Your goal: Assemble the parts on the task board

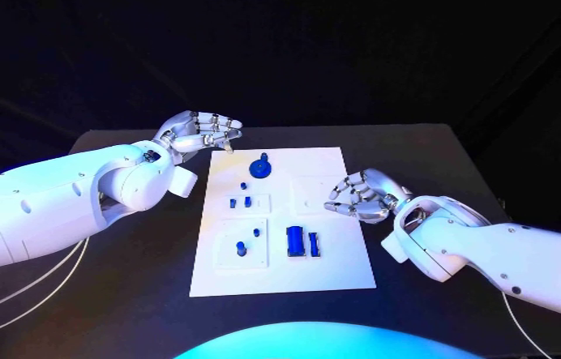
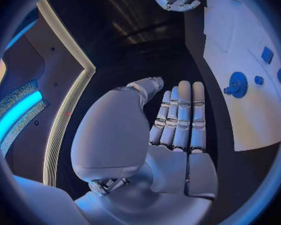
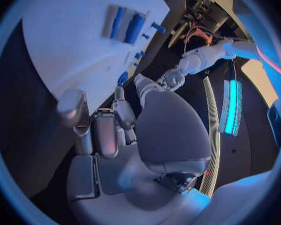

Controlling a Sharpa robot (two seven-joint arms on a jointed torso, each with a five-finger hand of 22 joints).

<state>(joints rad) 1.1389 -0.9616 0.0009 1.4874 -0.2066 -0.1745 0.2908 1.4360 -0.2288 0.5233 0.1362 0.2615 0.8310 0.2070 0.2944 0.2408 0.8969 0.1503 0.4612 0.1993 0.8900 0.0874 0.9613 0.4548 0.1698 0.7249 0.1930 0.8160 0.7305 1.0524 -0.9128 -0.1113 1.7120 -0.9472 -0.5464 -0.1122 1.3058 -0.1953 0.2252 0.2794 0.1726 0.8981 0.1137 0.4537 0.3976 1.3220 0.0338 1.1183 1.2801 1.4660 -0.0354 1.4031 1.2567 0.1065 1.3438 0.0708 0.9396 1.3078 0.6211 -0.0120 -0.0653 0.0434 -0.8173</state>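
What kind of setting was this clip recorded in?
Most likely a robotics lab or demo booth, staged for a bench test. A black table against a dark backdrop carries a white task board with small blue parts, and glowing light strips line the room behind.

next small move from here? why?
Probably lower the right hand toward the two long blue parts lying near the task board's front. Both hands appear to hold nothing: the right hovers over the board's right edge, the left hand sits off its far-left corner, further from those parts. The round blue part is an alternative for the left.
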